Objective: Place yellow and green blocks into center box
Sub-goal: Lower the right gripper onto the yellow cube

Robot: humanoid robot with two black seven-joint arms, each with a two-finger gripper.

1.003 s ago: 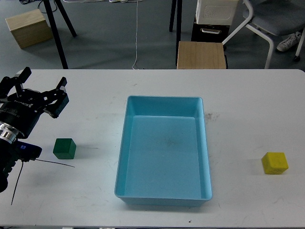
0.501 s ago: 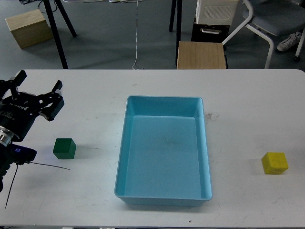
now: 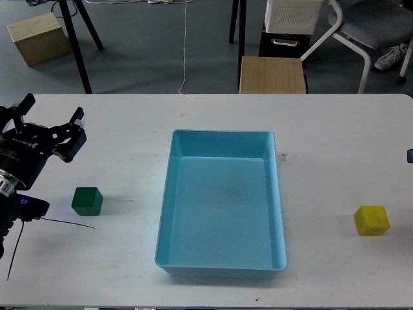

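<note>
A green block (image 3: 87,201) sits on the white table (image 3: 116,142) at the left. A yellow block (image 3: 372,220) sits at the right. The light blue box (image 3: 277,194) stands in the middle and holds nothing. My left gripper (image 3: 53,110) is open and empty. It hovers behind and to the left of the green block, apart from it. A small dark piece at the right edge (image 3: 410,155), probably my right gripper, is too little in view to read.
A thin black cable (image 3: 64,223) sticks out from my left arm in front of the green block. Beyond the table's far edge stand a wooden stool (image 3: 272,74), a chair (image 3: 374,26) and a wooden box (image 3: 39,37).
My left gripper has shifted slightly left and back, still open. A dark piece has come into view at the right edge. The blocks and the box have not moved.
</note>
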